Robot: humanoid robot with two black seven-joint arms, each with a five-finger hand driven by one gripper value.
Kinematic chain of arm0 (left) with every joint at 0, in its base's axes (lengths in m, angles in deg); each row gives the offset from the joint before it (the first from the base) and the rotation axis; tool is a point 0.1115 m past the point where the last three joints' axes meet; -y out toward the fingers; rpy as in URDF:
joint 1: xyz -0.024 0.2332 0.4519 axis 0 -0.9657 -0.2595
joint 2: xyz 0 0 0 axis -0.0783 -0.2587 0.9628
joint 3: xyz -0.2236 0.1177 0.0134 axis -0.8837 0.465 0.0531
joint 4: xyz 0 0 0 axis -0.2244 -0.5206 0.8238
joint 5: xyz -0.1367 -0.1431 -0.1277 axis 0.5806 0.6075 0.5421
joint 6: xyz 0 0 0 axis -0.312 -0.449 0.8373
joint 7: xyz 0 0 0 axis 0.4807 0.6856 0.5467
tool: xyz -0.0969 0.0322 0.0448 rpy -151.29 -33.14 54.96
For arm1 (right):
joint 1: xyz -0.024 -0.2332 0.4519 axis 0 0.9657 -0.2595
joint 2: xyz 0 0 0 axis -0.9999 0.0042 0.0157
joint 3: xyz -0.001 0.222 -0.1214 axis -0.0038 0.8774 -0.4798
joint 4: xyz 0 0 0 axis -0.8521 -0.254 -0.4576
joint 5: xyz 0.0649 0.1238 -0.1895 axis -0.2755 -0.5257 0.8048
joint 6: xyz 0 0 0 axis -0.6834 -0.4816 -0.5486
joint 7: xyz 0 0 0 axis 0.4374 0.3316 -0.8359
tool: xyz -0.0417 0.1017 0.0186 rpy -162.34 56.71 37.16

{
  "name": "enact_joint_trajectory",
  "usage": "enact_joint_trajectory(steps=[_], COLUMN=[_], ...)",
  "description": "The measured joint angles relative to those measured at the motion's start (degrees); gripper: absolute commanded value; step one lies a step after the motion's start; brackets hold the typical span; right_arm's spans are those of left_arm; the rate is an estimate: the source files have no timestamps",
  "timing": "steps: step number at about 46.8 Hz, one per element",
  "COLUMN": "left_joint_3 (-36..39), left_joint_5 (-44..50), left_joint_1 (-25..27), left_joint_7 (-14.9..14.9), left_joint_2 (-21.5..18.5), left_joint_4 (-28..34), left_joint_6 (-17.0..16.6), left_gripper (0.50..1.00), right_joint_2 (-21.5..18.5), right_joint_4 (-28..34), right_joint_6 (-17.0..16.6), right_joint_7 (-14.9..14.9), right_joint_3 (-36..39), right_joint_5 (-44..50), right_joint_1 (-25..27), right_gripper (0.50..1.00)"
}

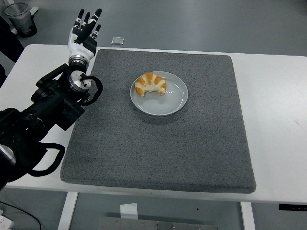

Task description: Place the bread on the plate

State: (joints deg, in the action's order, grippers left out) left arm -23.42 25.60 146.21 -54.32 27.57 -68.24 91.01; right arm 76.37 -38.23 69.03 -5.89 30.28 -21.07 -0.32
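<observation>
Bread (150,84), croissant-shaped with golden-orange and pale bands, lying on the upper left part of a round white plate (173,98), ends curving down toward the plate's middle. Plate sitting on a large grey mat (158,153), in the mat's upper half, slightly left of centre. Mat covering most of a white table (278,120), with bare tabletop showing at both sides and along the near edge.

Left arm (53,103), black and bulky, reaching in from the left edge and angling up along the mat's left border. Left hand (84,34), white and black, hanging past the table's far left corner, well apart from the plate, fingers (97,14) spread and pointing upward, holding nothing.

Grey floor showing beyond the table's far edge, with a small pale square object (117,40) lying just beyond it. Clear container (20,18) standing at the top left corner.
</observation>
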Motion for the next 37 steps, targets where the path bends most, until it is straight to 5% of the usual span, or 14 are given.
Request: enact_joint_trajectory(steps=[37], left_joint_3=[5.31], left_joint_5=[-0.28], left_joint_1=[-0.49], left_joint_7=[0.44], left_joint_2=[0.01], left_joint_4=[-2.92], left_joint_6=[-2.01], left_gripper=[1.000], right_joint_2=[0.00], right_joint_4=[0.20], right_joint_6=[0.63], right_joint_7=[0.00], right_joint_3=[-0.12], right_joint_5=[-0.18], right_joint_1=[0.44], right_gripper=[0.932])
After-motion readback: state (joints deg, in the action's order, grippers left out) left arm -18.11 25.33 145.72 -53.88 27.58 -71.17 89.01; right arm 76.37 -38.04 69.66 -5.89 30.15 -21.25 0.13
